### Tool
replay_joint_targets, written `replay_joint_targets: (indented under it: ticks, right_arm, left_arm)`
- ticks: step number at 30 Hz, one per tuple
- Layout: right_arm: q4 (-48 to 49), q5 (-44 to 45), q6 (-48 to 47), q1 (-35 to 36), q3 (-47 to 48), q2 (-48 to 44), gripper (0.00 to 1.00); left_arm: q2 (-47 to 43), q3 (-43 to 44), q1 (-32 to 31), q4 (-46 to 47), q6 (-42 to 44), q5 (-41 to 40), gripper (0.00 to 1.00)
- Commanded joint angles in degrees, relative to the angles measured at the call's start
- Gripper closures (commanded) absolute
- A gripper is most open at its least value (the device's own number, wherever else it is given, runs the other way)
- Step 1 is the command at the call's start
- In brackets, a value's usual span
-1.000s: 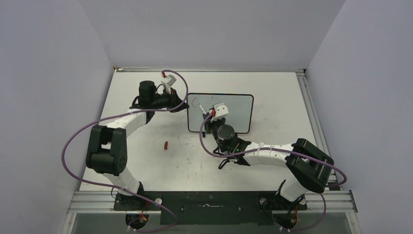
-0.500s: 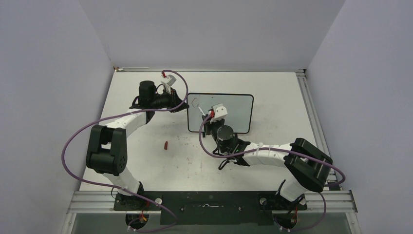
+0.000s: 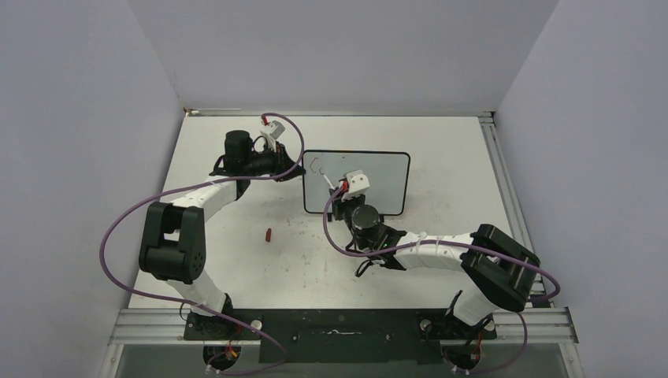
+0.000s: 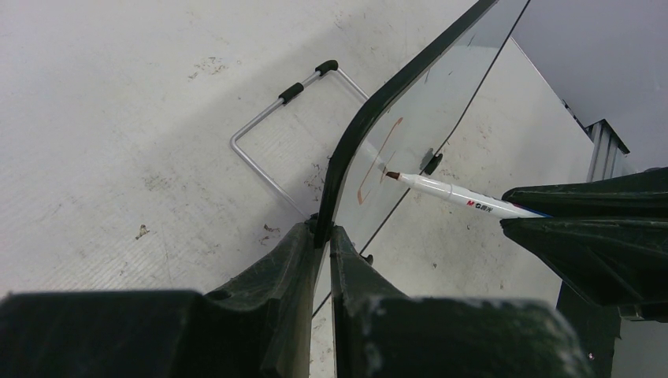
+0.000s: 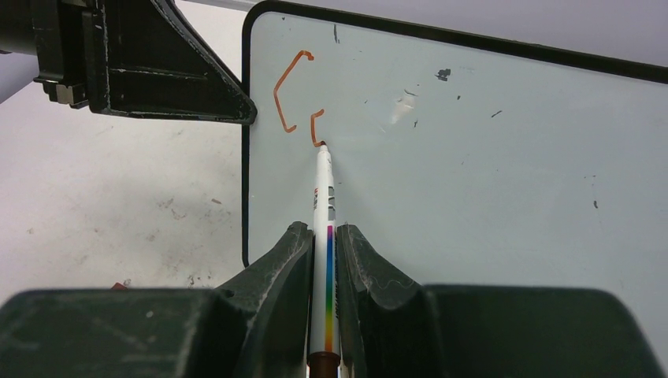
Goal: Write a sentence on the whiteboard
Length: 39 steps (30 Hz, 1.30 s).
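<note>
1. Right wrist view settles the step: writing is under way and, I judge, barely begun. The right gripper (image 5: 321, 232) is clenched on a white marker (image 5: 325, 197), and the marker's red tip touches the whiteboard (image 5: 488, 173) near its upper left corner.
2. The left gripper (image 4: 319, 232) is clamped on the board's black frame at its left edge. In the left wrist view its jaws pinch the frame with no gap, which steadies the board for the pen.
3. Of the sentence (image 5: 287, 90) only an angular red "C" and the start of a second letter just beside it are down. No other writing shows on the board, so nearly all of the task is left.
4. The next move, as I judge it, is to carry the tip on and close that second letter. That calls for light, even pressure and a level line, with room kept below for further words. The left hold must resist the push so the board neither slides nor tips.
5. The whiteboard is glossy white with rounded corners and a thin black frame, marked by a few dark specks and one pale smudge.
6. It sits about mid-table (image 3: 236, 260), toward the far side, between the two arms.
7. A thin wire stand (image 4: 268, 130) with black tips shows beside the board's edge.
8. A small red piece (image 3: 269, 234), perhaps the pen's cap, lies well apart on the left
</note>
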Motion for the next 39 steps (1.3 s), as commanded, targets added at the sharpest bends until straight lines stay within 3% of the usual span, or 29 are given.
replay_joint_targets:
  ticks: [1, 29, 39]
  right_arm:
    - [0.8, 4.1, -1.8, -0.5, 0.5, -2.6, 0.95]
    - [2.4, 2.1, -3.2, -0.7, 4.6, 1.8, 0.95]
    - [1.0, 0.8, -3.5, 1.1, 3.0, -5.4, 0.95]
  left_arm:
    - [-1.7, 1.4, 0.4, -0.2, 0.9, 0.2, 1.00]
    - [-1.7, 1.5, 0.4, -0.2, 0.9, 0.4, 1.00]
    - [-1.8, 1.5, 0.5, -0.2, 0.6, -0.5, 1.00]
